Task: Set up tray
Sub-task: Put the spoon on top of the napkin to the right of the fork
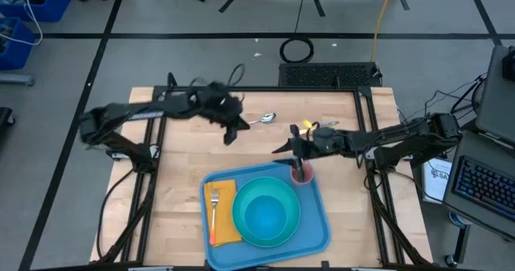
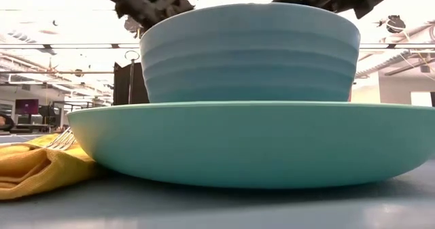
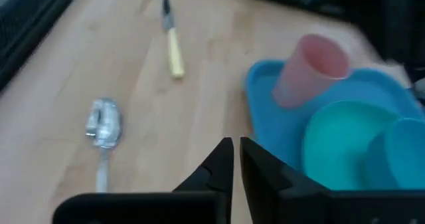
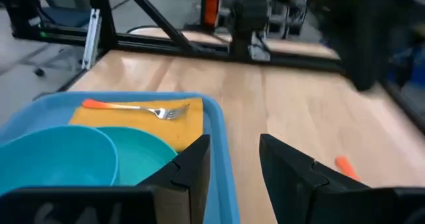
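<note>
I see my left gripper [image 1: 233,130] at upper centre of the overhead frame, fingers nearly together and holding nothing, near the spoon [image 1: 266,119]. My right gripper [image 1: 299,165] hangs over the pink cup [image 1: 302,174], jaws apart. The blue tray [image 1: 318,227] sits at lower centre, carrying plate [image 1: 244,231], bowl [image 1: 269,212], napkin [image 1: 228,227] and fork [image 1: 215,209].

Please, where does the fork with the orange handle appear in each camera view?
High view: the fork lies on the yellow napkin, left part of the blue tray.
Low view: only its tines show, far left, above the napkin.
Left wrist view: not in it.
Right wrist view: upper left, on the napkin.
Shared landmark: the teal plate beside it.
</note>
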